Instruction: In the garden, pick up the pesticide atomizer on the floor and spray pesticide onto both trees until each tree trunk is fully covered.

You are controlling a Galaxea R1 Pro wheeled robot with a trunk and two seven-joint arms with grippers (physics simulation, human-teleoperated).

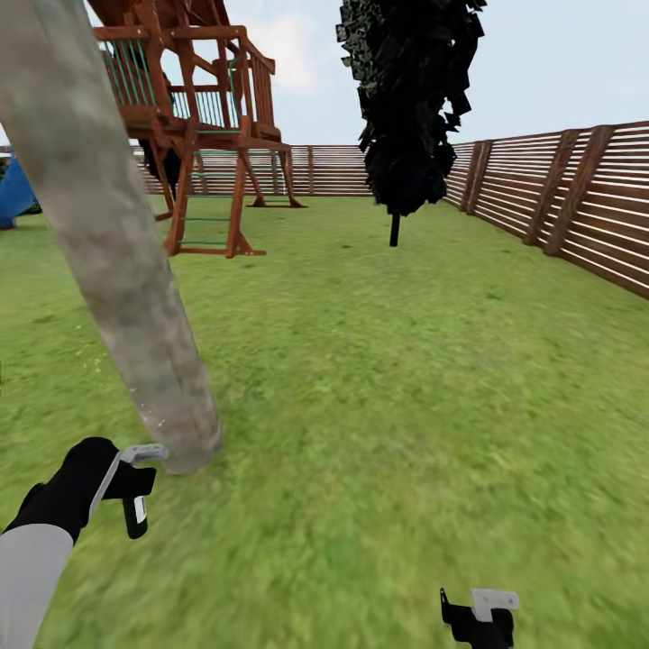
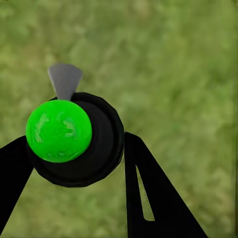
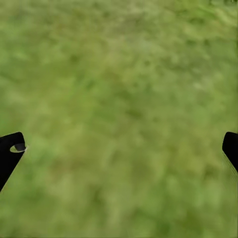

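While the left claw [image 2: 74, 163] grips the green-capped atomizer [image 2: 59, 131], its black body in view, the right claw [image 3: 119, 148] gapes over grass.

Thick mottled grey-brown tree trunk [image 1: 108, 252] leaning on lawn [image 1: 406, 406], black green-capped atomizer [image 2: 74, 139] between left jaws

We are seeing a green lawn [image 1: 406, 379], a slatted wooden fence [image 1: 559, 194], a wooden play tower [image 1: 203, 117], pale sky.
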